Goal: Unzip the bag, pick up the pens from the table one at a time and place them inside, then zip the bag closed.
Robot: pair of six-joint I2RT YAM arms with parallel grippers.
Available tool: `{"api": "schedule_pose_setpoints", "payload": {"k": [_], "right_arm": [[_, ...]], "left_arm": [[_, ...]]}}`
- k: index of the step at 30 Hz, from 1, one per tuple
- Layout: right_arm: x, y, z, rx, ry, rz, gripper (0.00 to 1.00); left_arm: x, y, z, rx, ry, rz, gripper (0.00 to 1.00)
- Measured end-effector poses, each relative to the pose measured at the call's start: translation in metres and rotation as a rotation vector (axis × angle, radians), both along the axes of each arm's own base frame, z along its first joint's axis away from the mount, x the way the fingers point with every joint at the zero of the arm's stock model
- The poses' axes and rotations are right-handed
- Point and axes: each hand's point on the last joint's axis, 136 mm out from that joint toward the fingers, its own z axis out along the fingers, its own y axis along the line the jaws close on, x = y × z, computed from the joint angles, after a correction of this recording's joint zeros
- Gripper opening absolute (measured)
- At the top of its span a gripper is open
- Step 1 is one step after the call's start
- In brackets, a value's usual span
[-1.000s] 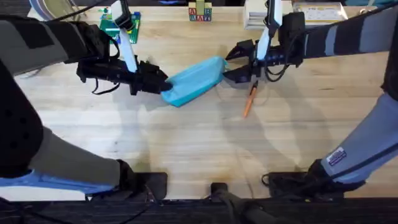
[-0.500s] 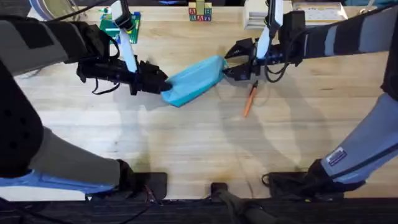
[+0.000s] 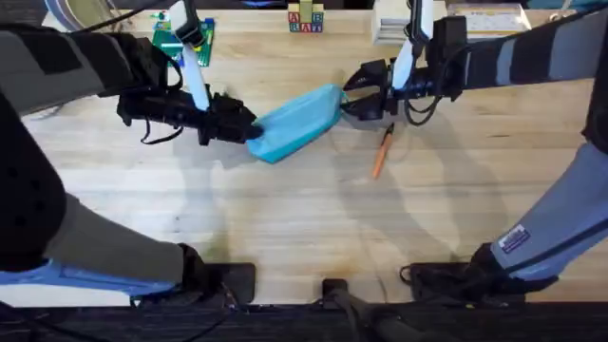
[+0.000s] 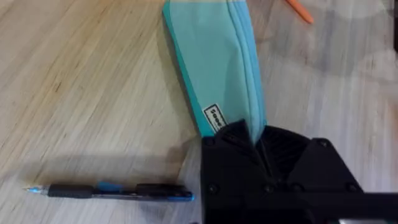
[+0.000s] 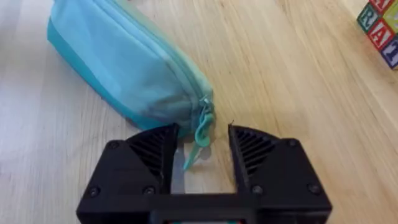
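- Light blue bag [image 3: 296, 123] is laid diagonally near the middle of the table [image 3: 285, 218], zipper shut.
- One end of the bag is pinched by the left gripper [image 4: 256, 138].
- Zipper pull [image 5: 200, 138] hangs between the spread fingers of the right gripper [image 5: 200, 144], not yet clamped.
- Orange pen [image 3: 381, 153] lies just beside the bag; dark pen [image 4: 112, 190] lies by the left gripper.
- Risk: the thin pull could be missed on closing, or the bag dragged if the left pinch slips.

The left claw [image 4: 256, 144] hides the bag's [image 4: 214, 59] near end (zipper included).
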Motion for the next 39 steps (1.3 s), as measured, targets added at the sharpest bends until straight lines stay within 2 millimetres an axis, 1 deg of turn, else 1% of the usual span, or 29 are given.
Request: {"api": "schedule_pose_setpoints", "payload": {"k": [1,3,4,5,8,10,11,12,36,39], "right_arm": [[-0.0001,0.0000,0.0000,0.000,0.000,0.000,0.475],[-0.0001,0.0001,0.0001,0.001,0.000,0.001,0.412],[0.0000,0.0001,0.0002,0.001,0.000,0.000,0.313],[0.0000,0.0001,0.0001,0.001,0.000,0.000,0.244],[0.0002,0.0000,0.0003,0.000,-0.002,0.000,0.197],[0.0006,0.0000,0.0004,0.000,-0.004,0.000,0.097],[0.0007,0.0000,0.0005,0.000,-0.005,0.000,0.058],[0.0009,-0.0001,0.0006,0.000,-0.006,-0.001,0.041],[0.0022,-0.0007,0.0013,0.000,-0.014,-0.002,0.032],[0.0025,-0.0009,0.0053,0.000,-0.021,-0.003,0.032]], "left_arm": [[0.0000,0.0000,0.0000,0.000,0.000,0.000,0.042],[0.0000,0.0000,-0.0001,0.000,0.000,0.000,0.042],[-0.0001,0.0000,0.0000,0.000,0.000,0.000,0.042],[0.0000,0.0000,-0.0001,0.000,0.000,0.000,0.042],[-0.0001,-0.0001,0.0000,0.000,0.001,0.000,0.042],[-0.0001,0.0000,-0.0001,0.000,0.001,0.000,0.042],[-0.0001,0.0000,0.0001,0.000,0.000,0.000,0.042],[-0.0001,-0.0001,-0.0001,0.000,0.001,0.000,0.042],[-0.0001,-0.0001,-0.0001,0.000,0.001,0.000,0.042],[-0.0001,-0.0001,-0.0001,0.000,0.001,0.000,0.042]]}}
